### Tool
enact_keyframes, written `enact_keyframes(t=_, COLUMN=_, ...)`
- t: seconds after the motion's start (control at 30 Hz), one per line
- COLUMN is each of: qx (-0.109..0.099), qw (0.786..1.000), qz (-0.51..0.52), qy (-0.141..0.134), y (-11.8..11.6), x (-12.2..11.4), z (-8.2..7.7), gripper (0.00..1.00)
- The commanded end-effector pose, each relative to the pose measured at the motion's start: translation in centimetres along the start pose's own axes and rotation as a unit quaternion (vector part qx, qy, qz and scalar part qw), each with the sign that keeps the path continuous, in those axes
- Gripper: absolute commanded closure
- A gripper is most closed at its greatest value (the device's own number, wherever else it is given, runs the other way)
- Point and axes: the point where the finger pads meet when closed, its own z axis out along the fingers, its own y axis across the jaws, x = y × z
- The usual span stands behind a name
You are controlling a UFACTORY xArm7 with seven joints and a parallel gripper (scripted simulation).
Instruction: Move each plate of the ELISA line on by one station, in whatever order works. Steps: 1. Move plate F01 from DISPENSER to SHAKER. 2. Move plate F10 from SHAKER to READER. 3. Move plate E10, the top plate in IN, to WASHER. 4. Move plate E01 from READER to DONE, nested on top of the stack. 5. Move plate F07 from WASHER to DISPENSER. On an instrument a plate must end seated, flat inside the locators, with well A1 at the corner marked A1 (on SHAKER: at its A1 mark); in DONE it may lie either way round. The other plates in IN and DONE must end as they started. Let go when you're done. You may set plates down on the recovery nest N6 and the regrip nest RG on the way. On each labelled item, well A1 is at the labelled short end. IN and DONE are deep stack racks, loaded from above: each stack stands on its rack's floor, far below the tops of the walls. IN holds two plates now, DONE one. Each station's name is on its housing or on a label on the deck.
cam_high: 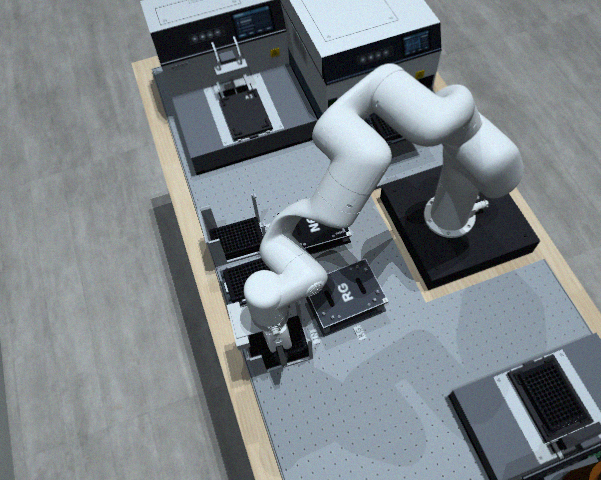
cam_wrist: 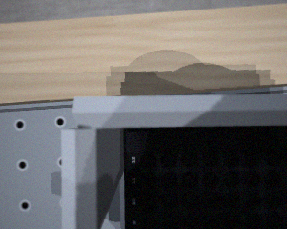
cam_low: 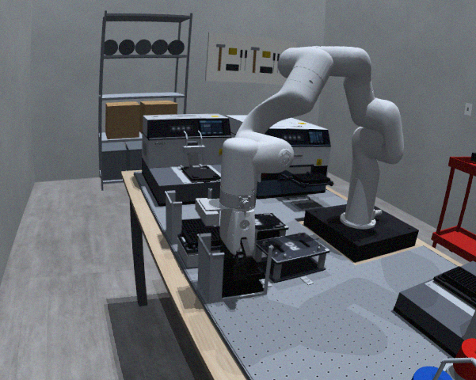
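Observation:
My gripper (cam_high: 278, 353) (cam_low: 240, 250) reaches straight down into the IN rack (cam_low: 210, 265) (cam_wrist: 181, 112) at the deck's left front edge. It is shut on a black well plate (cam_wrist: 205, 181) (cam_high: 259, 345), the top one in IN, taken as E10. In the wrist view the plate fills the lower right, just inside the rack's grey wall, with its column numbers along its edge. The fingertips are hidden inside the rack. Other black plates sit on the back left instrument (cam_high: 246, 113) (cam_low: 199, 172) and on the front right instrument (cam_high: 548, 397) (cam_low: 462, 282).
The RG nest (cam_high: 347, 291) (cam_low: 293, 247) stands just right of the rack, and the N6 nest (cam_high: 321, 232) (cam_low: 272, 221) behind it under the arm. Two more holders with black plates (cam_high: 235, 237) (cam_high: 241, 276) stand behind IN. The wooden table edge (cam_wrist: 133, 48) lies close by.

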Motion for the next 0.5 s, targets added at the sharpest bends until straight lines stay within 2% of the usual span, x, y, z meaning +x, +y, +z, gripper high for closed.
enact_keyframes(t=0.0, qx=0.001, qw=1.0, qz=0.0, qy=0.003, y=-0.07, x=0.18, z=-0.37, gripper=1.0)
enact_keyframes(t=0.47, qx=0.001, qw=1.0, qz=0.0, qy=0.003, y=-0.07, x=0.18, z=-1.31, gripper=1.0)
